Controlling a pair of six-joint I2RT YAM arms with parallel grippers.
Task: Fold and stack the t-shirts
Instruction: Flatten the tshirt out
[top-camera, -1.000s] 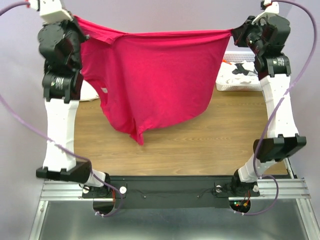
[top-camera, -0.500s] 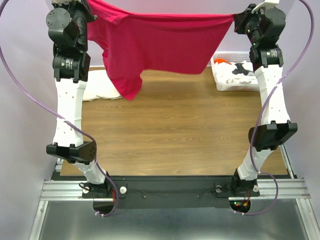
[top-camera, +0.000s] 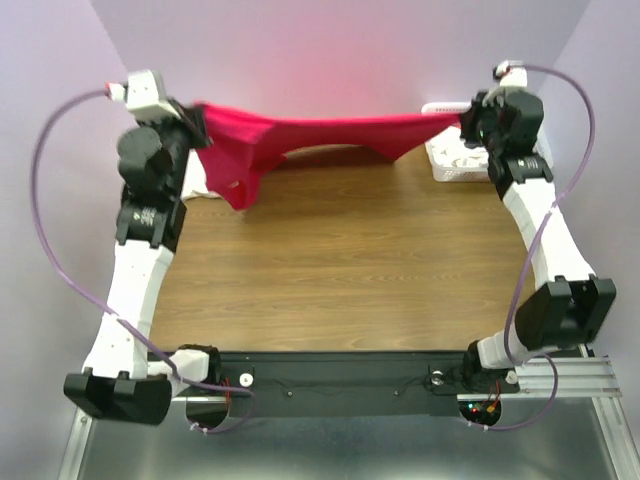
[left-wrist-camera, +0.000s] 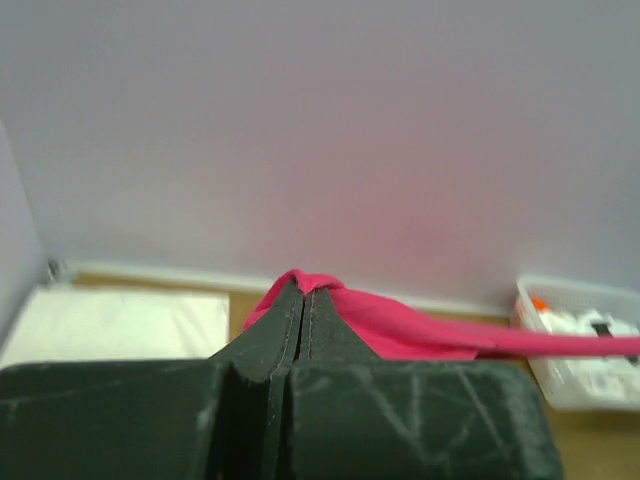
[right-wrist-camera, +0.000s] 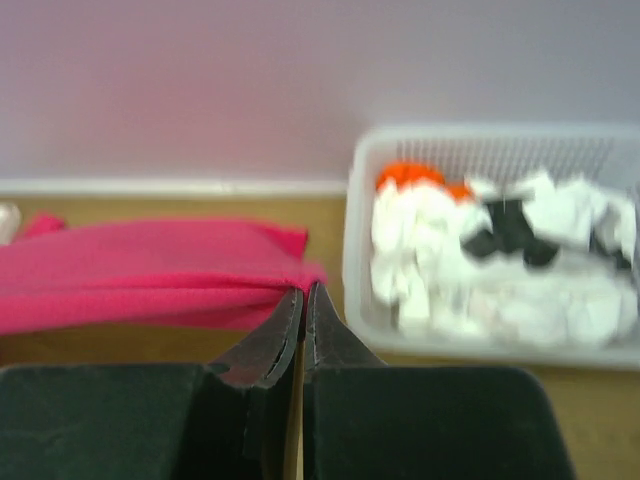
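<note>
My left hand (left-wrist-camera: 303, 287) and right hand (right-wrist-camera: 303, 292) pinch the bright magenta-red cotton t-shirt (top-camera: 330, 135) taut above the far edge of the wooden worktop (top-camera: 350, 260), unfolded. More crumpled shirts (right-wrist-camera: 470, 250) fill the white lattice basket (right-wrist-camera: 500, 150); one cream shirt (left-wrist-camera: 110, 325) seems already folded.

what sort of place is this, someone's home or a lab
Likely a lab test cell: a left arm and right arm stretch a magenta t-shirt over a wood table, inside plain lavender walls.
</note>
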